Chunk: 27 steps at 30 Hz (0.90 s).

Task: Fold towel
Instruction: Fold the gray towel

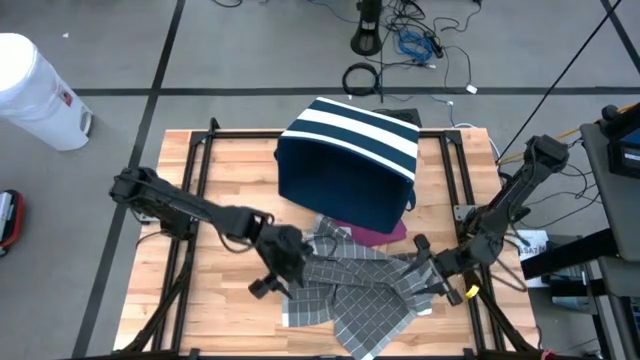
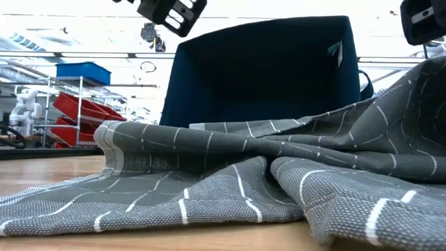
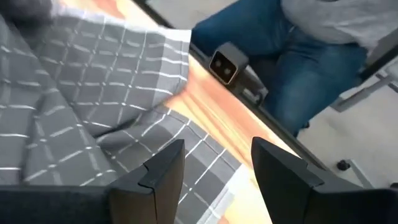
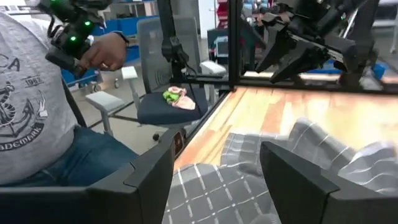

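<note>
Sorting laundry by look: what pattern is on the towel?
The towel is grey with a thin white grid, clearest in the low view.

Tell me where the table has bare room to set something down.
Bare wood lies left of the bin, between it and the left arm, and at the table's near-left corner beside the towel. Another strip runs right of the bin. The near middle is crowded: towel, left tool and right tool, both open.
</note>
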Tool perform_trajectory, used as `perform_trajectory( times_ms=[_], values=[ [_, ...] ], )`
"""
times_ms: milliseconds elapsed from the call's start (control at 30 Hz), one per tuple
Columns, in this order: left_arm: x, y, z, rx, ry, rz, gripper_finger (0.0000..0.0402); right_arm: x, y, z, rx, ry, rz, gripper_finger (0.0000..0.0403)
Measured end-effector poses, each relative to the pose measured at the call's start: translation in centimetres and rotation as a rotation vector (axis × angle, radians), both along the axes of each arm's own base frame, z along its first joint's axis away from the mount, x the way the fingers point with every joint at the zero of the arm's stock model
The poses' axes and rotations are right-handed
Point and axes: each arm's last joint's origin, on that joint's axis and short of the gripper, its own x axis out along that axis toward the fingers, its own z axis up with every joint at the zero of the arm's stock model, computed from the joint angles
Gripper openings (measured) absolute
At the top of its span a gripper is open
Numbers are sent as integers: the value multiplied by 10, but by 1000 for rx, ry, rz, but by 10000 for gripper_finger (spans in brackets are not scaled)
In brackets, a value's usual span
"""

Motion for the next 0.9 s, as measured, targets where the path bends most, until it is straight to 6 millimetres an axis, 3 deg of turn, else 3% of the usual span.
perform_trajectory(
  times_ms=[200,500,667,900],
  values=[
    [9,-35,-33,54,57,12,192,14,17,-18,13,68,9,224],
    [14,-66,-72,186,67,75,192,56,69,-15,-89,175,68,224],
    [12,-75,-87,239,89,90,192,80,93,-22,-178,311,56,224],
    [13,-80,-107,271,144,115,192,103,111,-33,-187,374,67,224]
  ],
)
